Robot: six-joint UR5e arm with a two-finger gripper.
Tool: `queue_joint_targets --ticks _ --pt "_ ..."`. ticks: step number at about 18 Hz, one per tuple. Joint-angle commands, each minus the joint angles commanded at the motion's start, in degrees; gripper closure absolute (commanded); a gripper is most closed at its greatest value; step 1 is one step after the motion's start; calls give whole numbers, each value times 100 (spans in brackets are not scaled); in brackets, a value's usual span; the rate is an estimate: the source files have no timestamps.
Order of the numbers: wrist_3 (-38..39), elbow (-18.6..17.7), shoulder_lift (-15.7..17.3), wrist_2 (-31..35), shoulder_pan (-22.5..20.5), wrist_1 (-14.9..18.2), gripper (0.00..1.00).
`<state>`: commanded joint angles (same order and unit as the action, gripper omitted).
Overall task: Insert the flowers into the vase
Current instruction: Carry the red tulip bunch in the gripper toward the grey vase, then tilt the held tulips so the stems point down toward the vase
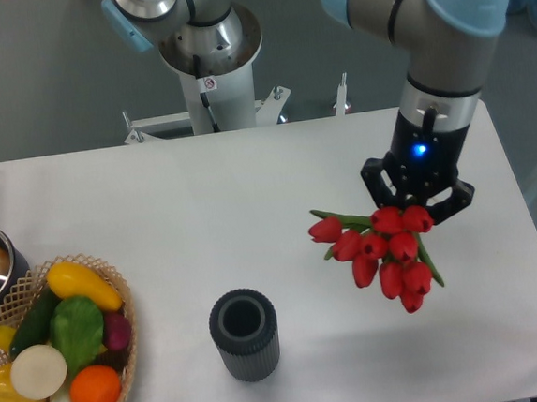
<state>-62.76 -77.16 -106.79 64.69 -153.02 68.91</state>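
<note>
Flowers (383, 250): hanging in the air under the gripper (417, 197), red buds bunched together and pointing down toward the table (249, 193), a few green leaves sticking out on the left.
Gripper: pinching the bunch near its upper end; the fingers themselves are hiding behind the buds, so the exact contact is not showing.
Vase (245, 336): standing upright near the front of the table, mouth open and holding nothing, well apart from the bunch and to its lower left.
Done: the bunch is gripped and off the table.
Left: carrying it over the vase, turning the stems downward as it seems the buds are leading, then lowering and letting go.
Nearby: a basket of vegetables (61, 351) is sitting at the far left.
</note>
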Motion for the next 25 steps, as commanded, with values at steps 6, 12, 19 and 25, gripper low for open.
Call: queue_joint_targets --ticks 6,12,19,25 --pt "773 -44 9 -1640 -9 -563 100" --pt "977 -44 53 -2365 -193 -835 100" --pt "1012 -167 97 -3287 -404 -932 99" --pt "1064 -387 132 -3850 -536 -1258 97"
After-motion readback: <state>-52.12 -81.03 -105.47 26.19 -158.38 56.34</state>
